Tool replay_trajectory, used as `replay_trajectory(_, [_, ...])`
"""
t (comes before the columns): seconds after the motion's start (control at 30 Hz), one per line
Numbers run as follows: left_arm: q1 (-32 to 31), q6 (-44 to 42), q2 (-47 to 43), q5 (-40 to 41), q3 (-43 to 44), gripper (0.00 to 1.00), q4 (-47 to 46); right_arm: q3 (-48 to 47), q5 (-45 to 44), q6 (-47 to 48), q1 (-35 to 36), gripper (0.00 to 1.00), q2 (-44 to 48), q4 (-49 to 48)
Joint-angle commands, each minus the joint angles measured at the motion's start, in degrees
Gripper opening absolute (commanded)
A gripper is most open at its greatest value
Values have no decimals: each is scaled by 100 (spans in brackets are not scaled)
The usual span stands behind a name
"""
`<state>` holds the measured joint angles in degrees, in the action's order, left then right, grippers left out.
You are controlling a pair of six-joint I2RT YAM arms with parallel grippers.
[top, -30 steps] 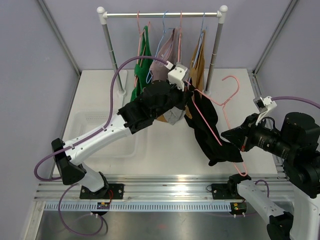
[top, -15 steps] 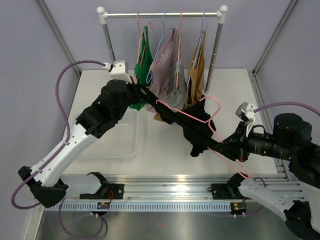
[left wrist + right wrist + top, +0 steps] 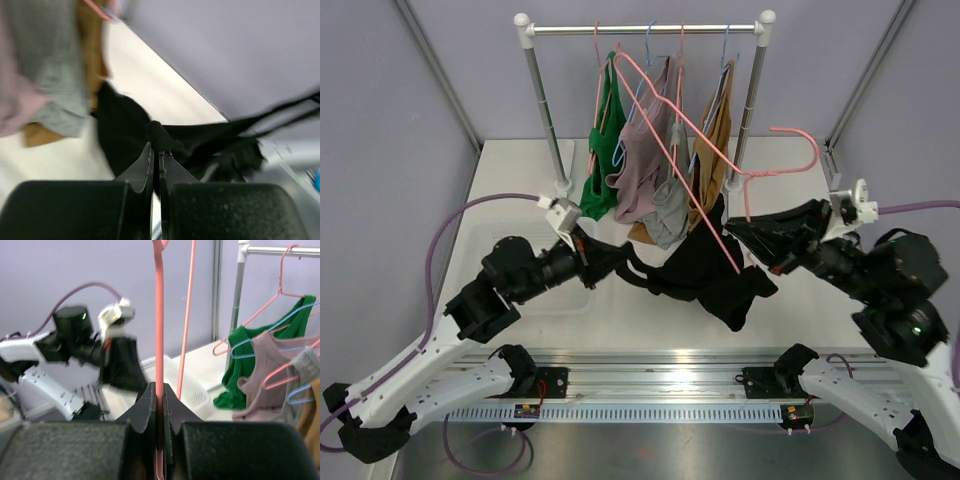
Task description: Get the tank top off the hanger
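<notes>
Tank top stretched between both arms

My left gripper (image 3: pixel 155 154) is closed tight on a fold of black fabric of the tank top (image 3: pixel 712 282). My right gripper (image 3: pixel 160 390) is clamped on the pink hanger (image 3: pixel 159 315), which is raised and tilted toward the clothes rack (image 3: pixel 645 30). The tank top hangs over the middle of the table (image 3: pixel 510 170), nearer its front edge, with one end bunched at the hanger beside my right gripper.

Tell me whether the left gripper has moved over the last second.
Yes. The left gripper, shut on the black tank top, has swung from beside the rack's right post leftward and toward the table's near edge.
</notes>
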<state>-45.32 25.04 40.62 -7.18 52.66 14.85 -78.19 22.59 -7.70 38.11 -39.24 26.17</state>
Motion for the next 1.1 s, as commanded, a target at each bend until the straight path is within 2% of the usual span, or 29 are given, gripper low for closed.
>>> replay_trajectory(0.0, [-818,-296,314,-1076,-352,0,-782,1041,-413,-748,39,0,-180,-3824])
replay_trajectory(0.03, [-1308,-393,411,-979,-388,0,-730,1252,-605,-846,39,0,-250,-4370])
replay_trajectory(0.1, [-1689,-534,630,-497,-423,0,-520,1587,-799,-786,39,0,-364,-5328])
replay_trajectory(0.13, [-1891,-509,683,-182,-424,0,-397,1466,-1270,-690,39,0,-426,-5029])
replay_trajectory(0.17, [-1936,-369,701,518,-415,0,-126,830,-1623,-584,39,0,-487,-3686])
replay_trajectory(0.2, [-1937,-281,736,890,-389,0,69,493,-1957,-374,39,0,-636,-3020])
replay_trajectory(0.23, [-1937,-202,772,1277,-275,0,279,202,-2682,-363,39,0,-707,-2299])
replay_trajectory(0.27, [-1937,-131,789,1959,-213,0,499,-227,-3029,-381,39,0,-760,-1701])
replay_trajectory(0.3, [-1937,-18,789,2244,-161,0,901,-432,-3319,-424,39,0,-821,-563])
replay_trajectory(0.37, [-1937,36,772,2763,15,0,1386,-958,-3927,-477,39,0,-1041,1011])
replay_trajectory(0.4, [-1937,19,754,2862,94,4,1511,-1031,-4042,-556,39,0,-1059,1395])
replay_trajectory(0.43, [-1937,10,737,2932,156,11,1651,-1066,-4252,-618,39,0,-1024,1712])
replay_trajectory(0.47, [-1937,27,685,3089,322,36,1948,-1075,-4332,-679,39,0,-972,2185])
replay_trajectory(0.53, [-1937,54,588,3240,455,55,2214,-1066,-4630,-820,39,0,-805,2531])
replay_trajectory(0.57, [-1937,89,457,3397,577,72,2476,-1127,-4771,-873,39,0,-787,2855])
replay_trajectory(0.7, [-1937,-24,114,3618,780,86,2988,-1435,-5036,-900,39,0,-1285,3263])
replay_trajectory(0.9, [-1928,-43,-344,3864,851,90,3542,-2339,-5010,-628,-31,0,-2611,3166])
replay_trajectory(1.03, [-1928,-43,-835,3908,614,93,3604,-3025,-3862,-583,-890,0,-3422,3052])
replay_trajectory(1.07, [-1937,-25,-897,3917,579,93,3612,-3087,-3876,-566,-962,0,-3545,2930])
